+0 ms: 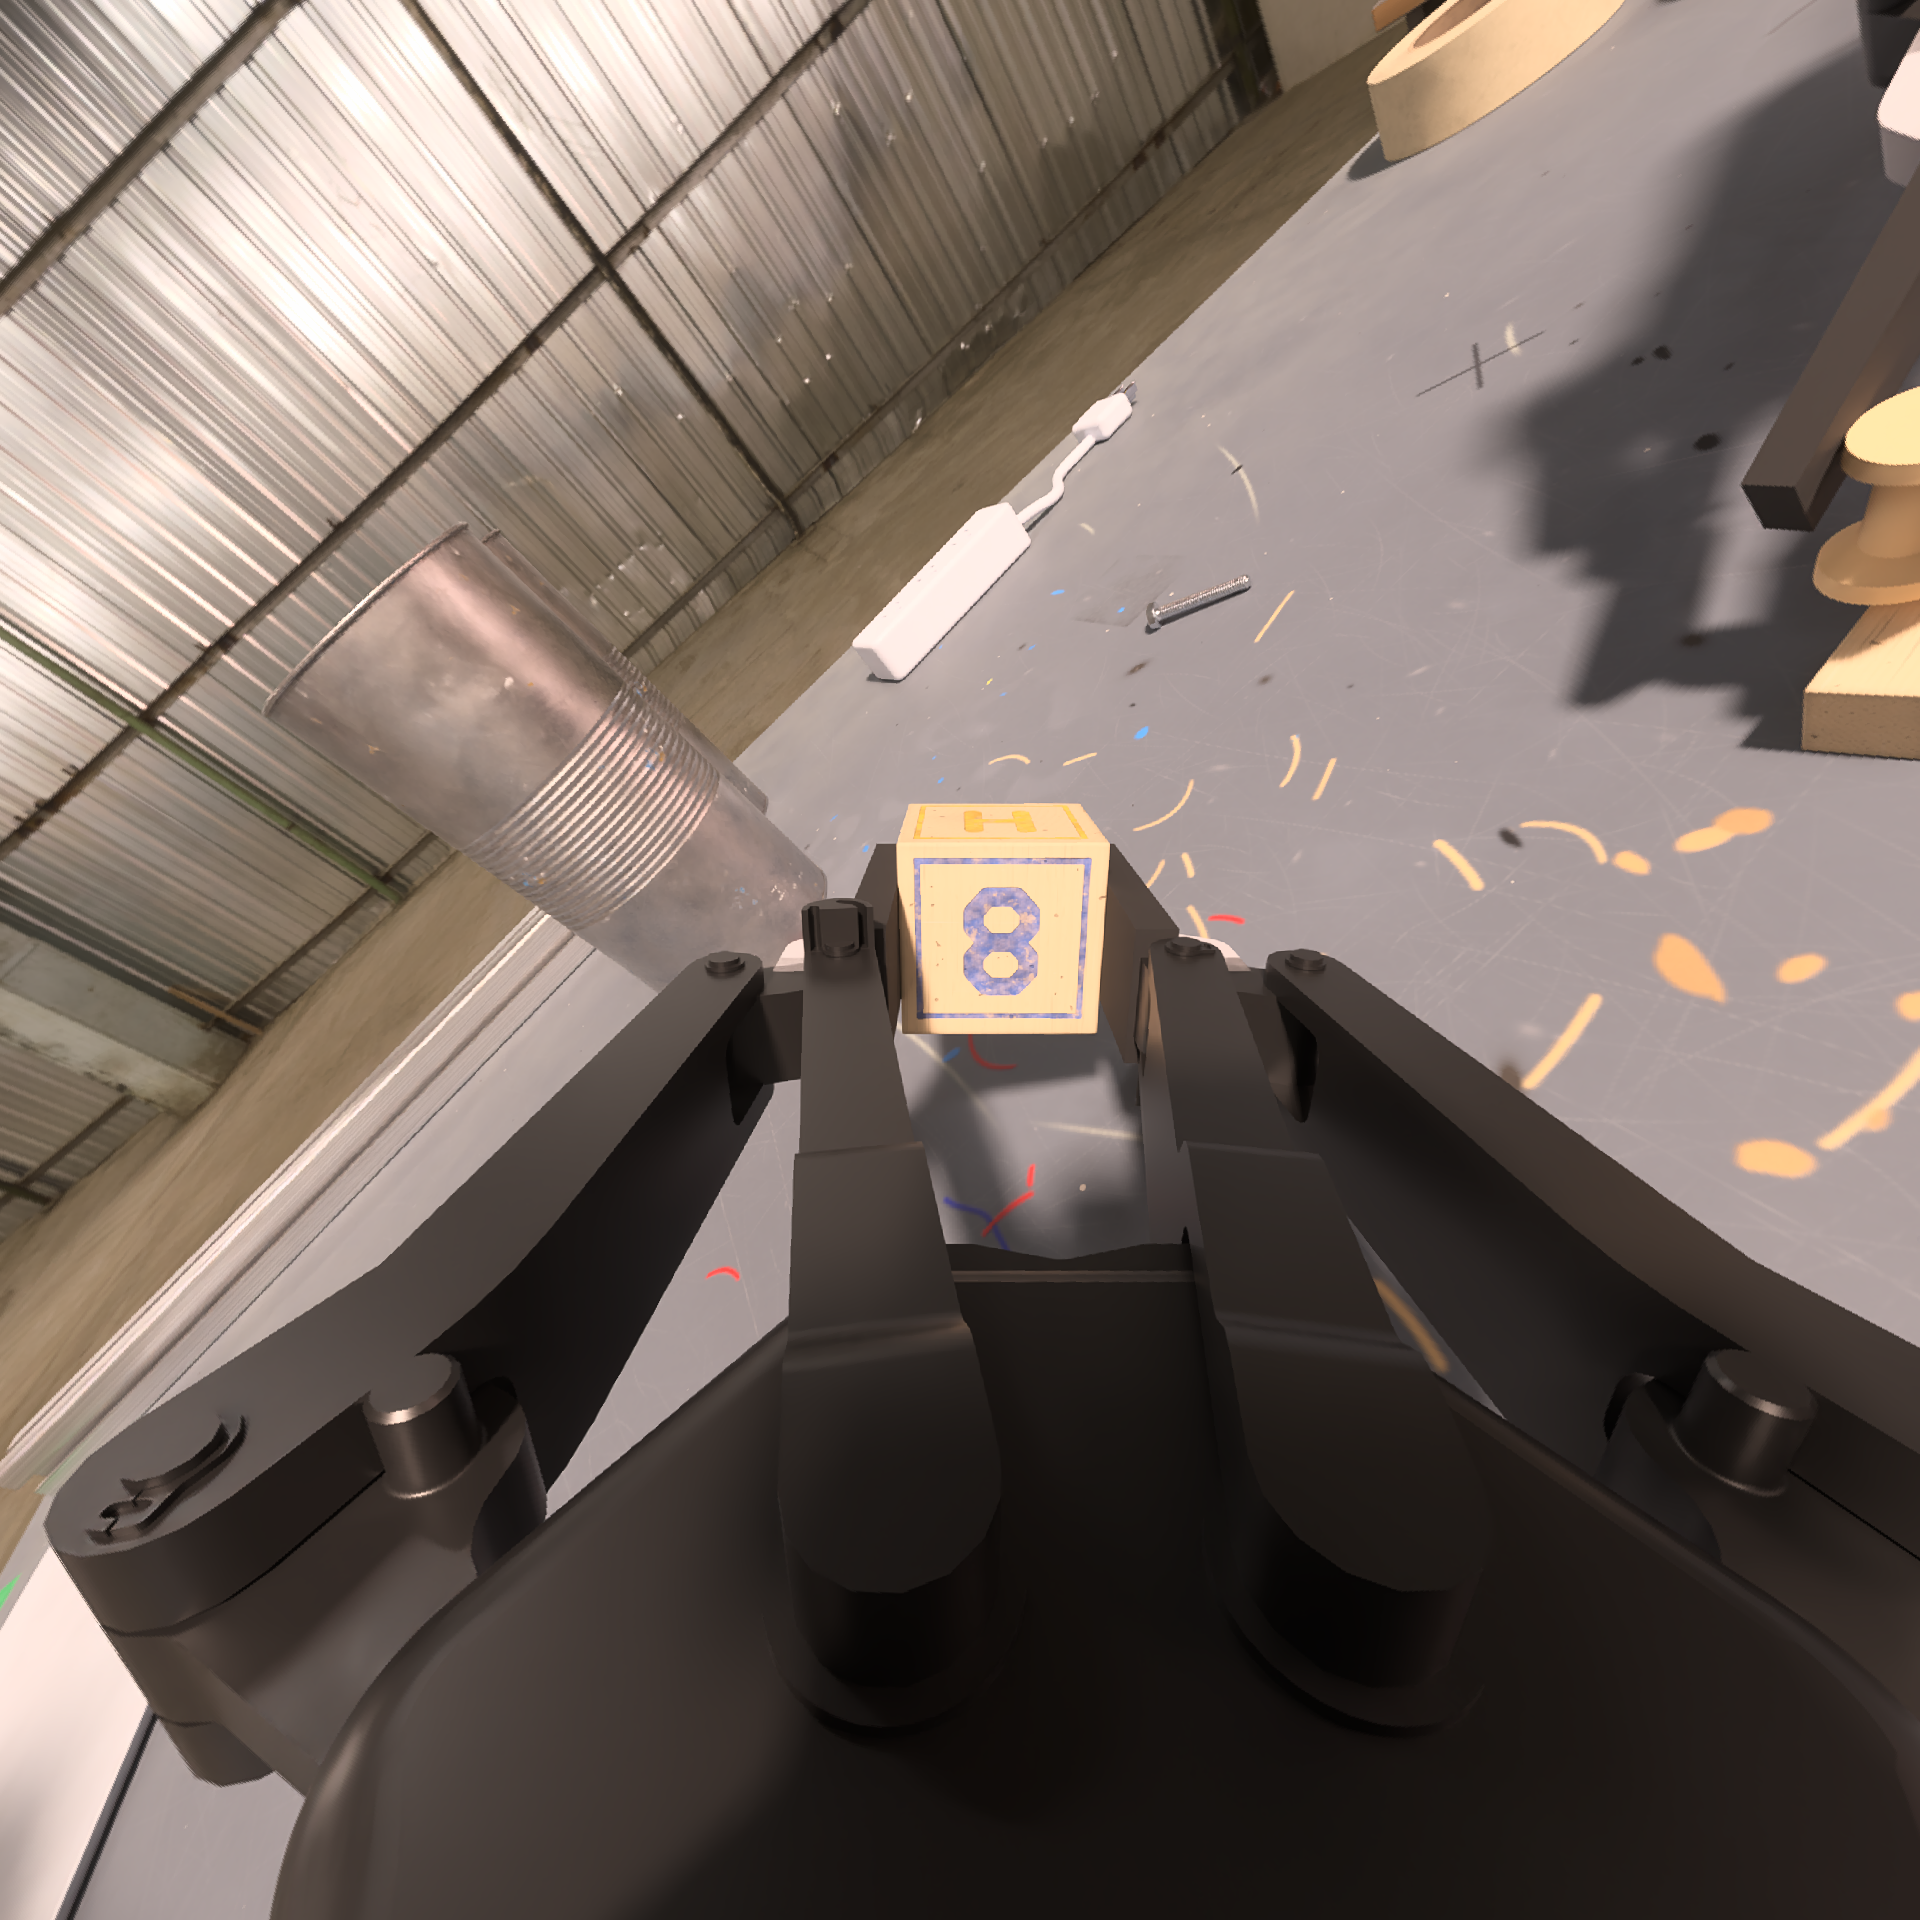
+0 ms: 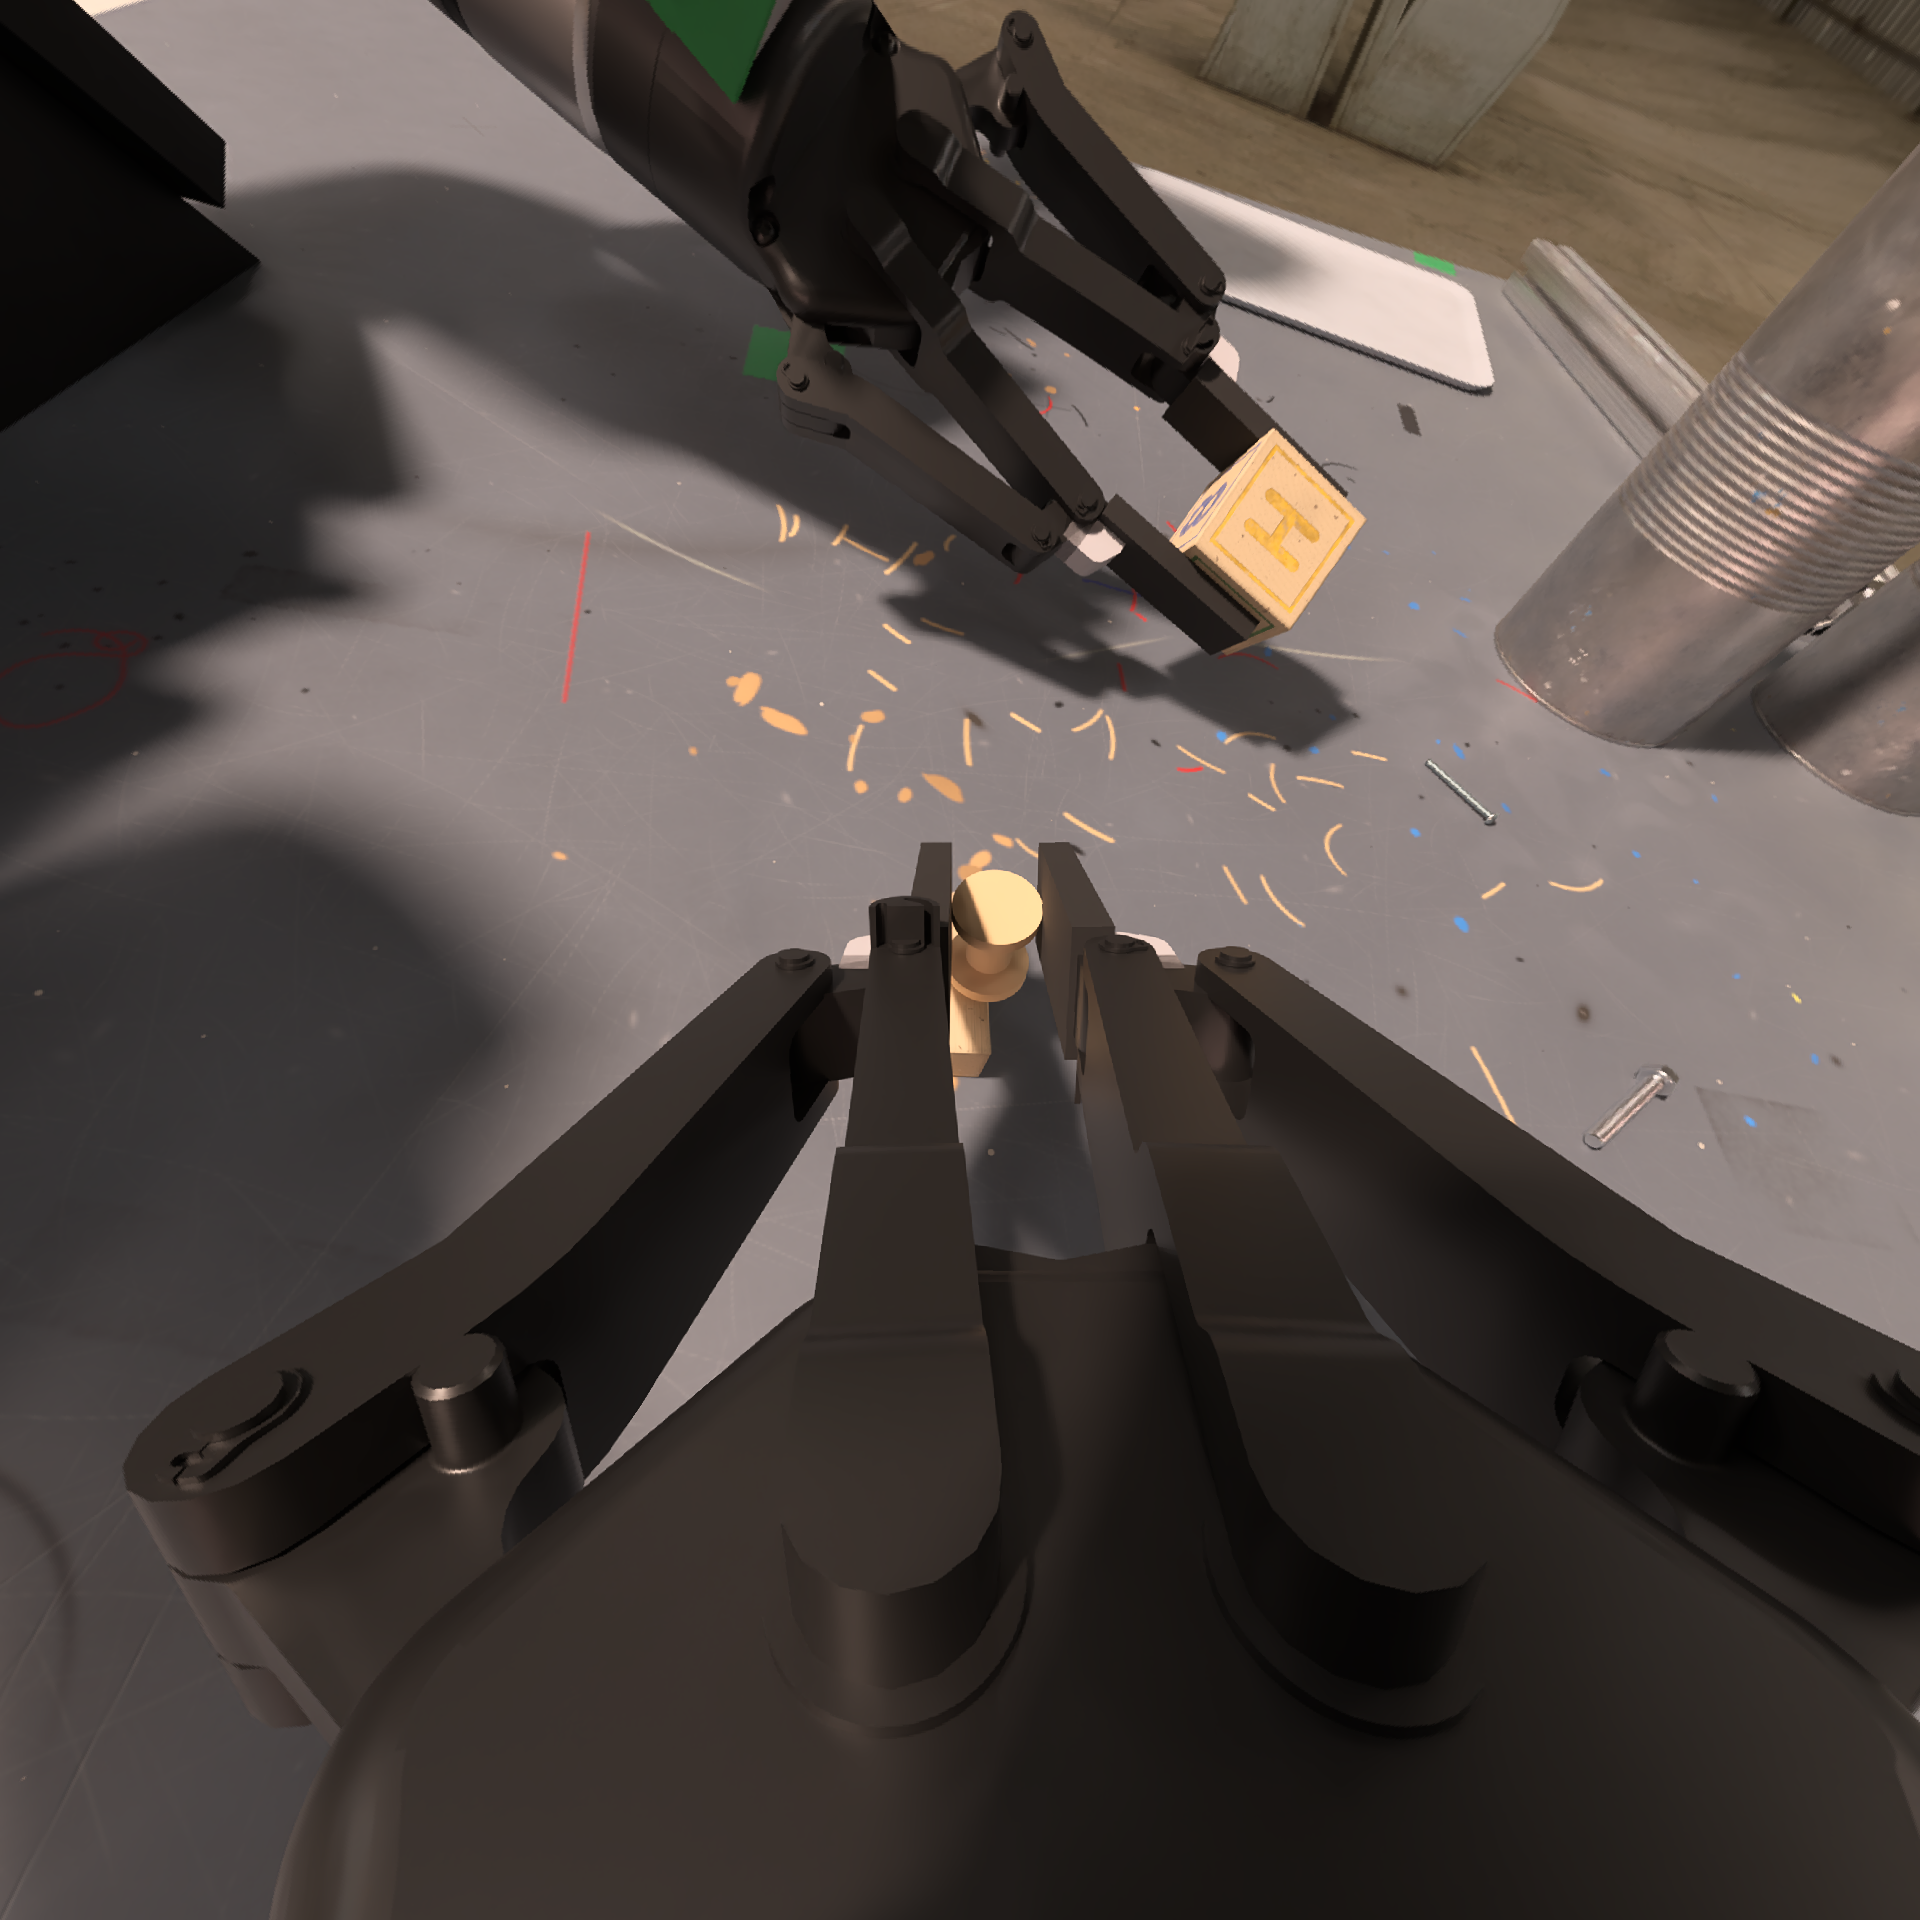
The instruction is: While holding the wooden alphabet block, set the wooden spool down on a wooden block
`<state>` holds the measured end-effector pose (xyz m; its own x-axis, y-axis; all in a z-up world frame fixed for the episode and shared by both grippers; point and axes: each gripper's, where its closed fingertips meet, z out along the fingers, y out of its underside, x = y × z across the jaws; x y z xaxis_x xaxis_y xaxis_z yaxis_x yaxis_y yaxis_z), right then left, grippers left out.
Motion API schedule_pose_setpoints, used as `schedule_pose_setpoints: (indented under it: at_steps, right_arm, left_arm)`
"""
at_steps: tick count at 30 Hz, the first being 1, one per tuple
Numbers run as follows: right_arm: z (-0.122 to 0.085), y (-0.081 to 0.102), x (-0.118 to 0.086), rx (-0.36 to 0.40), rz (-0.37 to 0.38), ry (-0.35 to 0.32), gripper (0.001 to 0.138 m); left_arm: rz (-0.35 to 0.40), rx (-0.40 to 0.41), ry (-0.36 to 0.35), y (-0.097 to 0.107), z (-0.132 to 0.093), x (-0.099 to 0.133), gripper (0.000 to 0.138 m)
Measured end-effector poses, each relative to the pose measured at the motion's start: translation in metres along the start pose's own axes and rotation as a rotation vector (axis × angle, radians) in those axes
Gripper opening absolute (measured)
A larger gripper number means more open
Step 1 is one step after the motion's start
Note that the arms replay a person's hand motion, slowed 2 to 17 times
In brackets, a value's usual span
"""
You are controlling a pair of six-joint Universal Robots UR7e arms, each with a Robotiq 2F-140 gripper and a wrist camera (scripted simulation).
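My left gripper (image 1: 1003,864) is shut on the wooden alphabet block (image 1: 997,935), a pale cube with blue and yellow markings, and holds it above the grey table. The block (image 2: 1283,535) and the left gripper (image 2: 1252,540) also show in the right wrist view. My right gripper (image 2: 994,868) is closed around the small wooden spool (image 2: 995,914), with a finger on each side of its top flange. The spool stands upright on a pale wooden block (image 2: 971,1044). In the left wrist view the spool (image 1: 1881,509) and that block (image 1: 1870,696) sit at the right edge.
Metal cans (image 1: 540,727) stand at the table edge, also in the right wrist view (image 2: 1745,540). A white power strip (image 1: 935,592), a bolt (image 1: 1195,601), a wooden ring (image 1: 1475,62), a white pad (image 2: 1371,312) and a black box (image 2: 94,208) lie around.
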<state>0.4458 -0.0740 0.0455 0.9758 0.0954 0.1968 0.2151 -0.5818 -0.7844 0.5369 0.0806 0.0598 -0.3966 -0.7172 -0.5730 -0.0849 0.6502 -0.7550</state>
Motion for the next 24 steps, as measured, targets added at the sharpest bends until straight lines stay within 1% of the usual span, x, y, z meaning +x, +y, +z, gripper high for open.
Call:
schedule_pose_setpoints:
  at_steps: [7,24]
  right_arm:
    - [-0.002,-0.0035,-0.0006,0.016,-0.005,0.002,0.022]
    - [0.0019,0.0005,-0.0033,0.004,-0.008,-0.014,0.022]
  left_arm:
    - [-0.002,-0.001,-0.001,0.0003,0.0,-0.0004,0.045]
    - [0.0,-0.002,0.001,0.0004,0.0,-0.0001,0.045]
